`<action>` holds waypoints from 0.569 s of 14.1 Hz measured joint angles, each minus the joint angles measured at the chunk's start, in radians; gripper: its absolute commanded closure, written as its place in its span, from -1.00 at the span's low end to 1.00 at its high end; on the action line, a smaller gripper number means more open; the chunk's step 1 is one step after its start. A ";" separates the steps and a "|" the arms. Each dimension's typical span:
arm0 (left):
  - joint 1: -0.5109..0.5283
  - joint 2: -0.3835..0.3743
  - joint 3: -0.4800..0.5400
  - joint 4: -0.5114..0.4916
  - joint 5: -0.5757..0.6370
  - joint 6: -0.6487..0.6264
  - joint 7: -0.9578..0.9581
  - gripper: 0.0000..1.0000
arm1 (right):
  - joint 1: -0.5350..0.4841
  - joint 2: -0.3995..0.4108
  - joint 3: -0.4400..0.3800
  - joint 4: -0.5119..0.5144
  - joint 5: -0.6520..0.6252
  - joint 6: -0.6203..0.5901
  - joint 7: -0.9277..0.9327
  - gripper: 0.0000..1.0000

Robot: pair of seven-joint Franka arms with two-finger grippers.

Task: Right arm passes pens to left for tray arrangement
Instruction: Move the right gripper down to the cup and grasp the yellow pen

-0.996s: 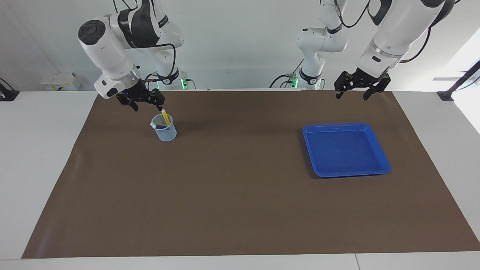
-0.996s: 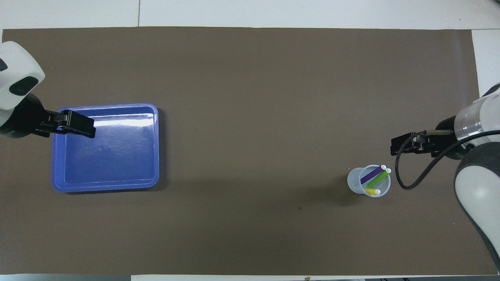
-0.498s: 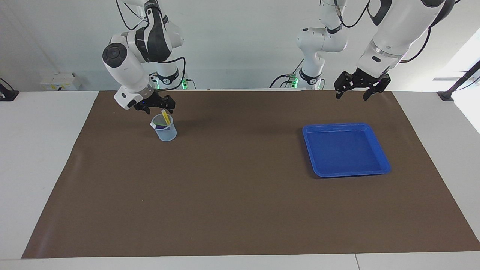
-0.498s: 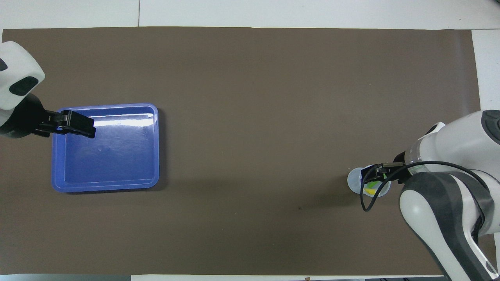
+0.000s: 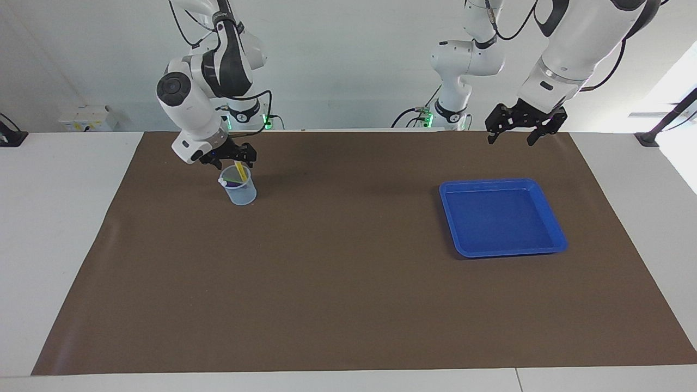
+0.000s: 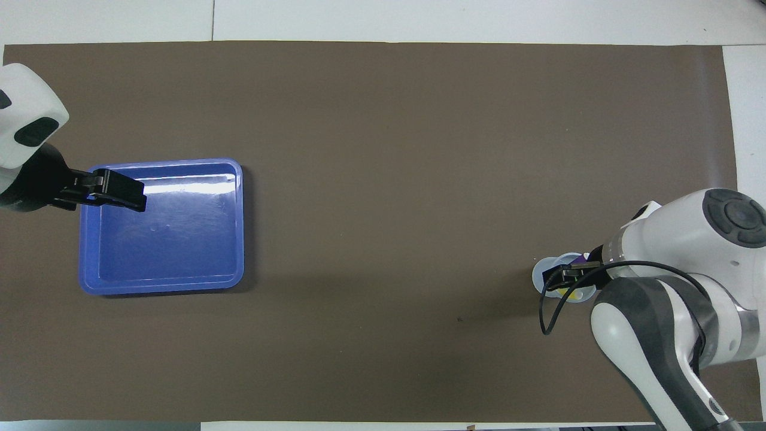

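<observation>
Facing view: a brown mat (image 5: 348,272) covers the white surface (image 5: 54,218), largely bare. A translucent cup (image 5: 239,190) holds the pens (image 5: 238,170), yellow one upright. The right hand (image 5: 235,158), fingers spread wide, sits at the yellow pen's top, gripping nothing. The left hand (image 5: 517,130) waits wide open above the mat, holding nothing. Overhead view: the glossy, round-cornered blue tray (image 6: 233,227) lies at the left arm's end, the left hand (image 6: 128,191) over its rim. The right hand (image 6: 559,276) covers the cup (image 6: 541,275).

The shallow plastic tray (image 5: 502,218) is bright blue. The slim marker pen (image 5: 238,167) standing in the translucent bluish plastic cup (image 5: 240,190) is yellow. The flat table mat (image 5: 348,283) is plain brown.
</observation>
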 measured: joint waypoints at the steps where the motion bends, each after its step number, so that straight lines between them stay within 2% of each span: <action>1: 0.000 0.000 0.000 0.000 0.000 0.000 0.000 -1.00 | 0.005 -0.002 0.001 -0.007 0.000 0.001 -0.001 -0.84; 3: 0.000 0.000 0.000 0.000 0.000 0.000 0.000 -1.00 | 0.013 -0.013 0.004 -0.019 -0.003 0.001 -0.005 -0.82; 6: 0.000 0.000 0.000 0.000 0.000 0.000 0.000 -1.00 | 0.019 -0.031 0.008 -0.034 -0.022 0.001 -0.005 -0.64; 8: 0.000 0.000 0.000 0.000 0.000 0.000 0.000 -1.00 | 0.020 -0.036 0.008 -0.039 -0.027 0.001 -0.005 -0.63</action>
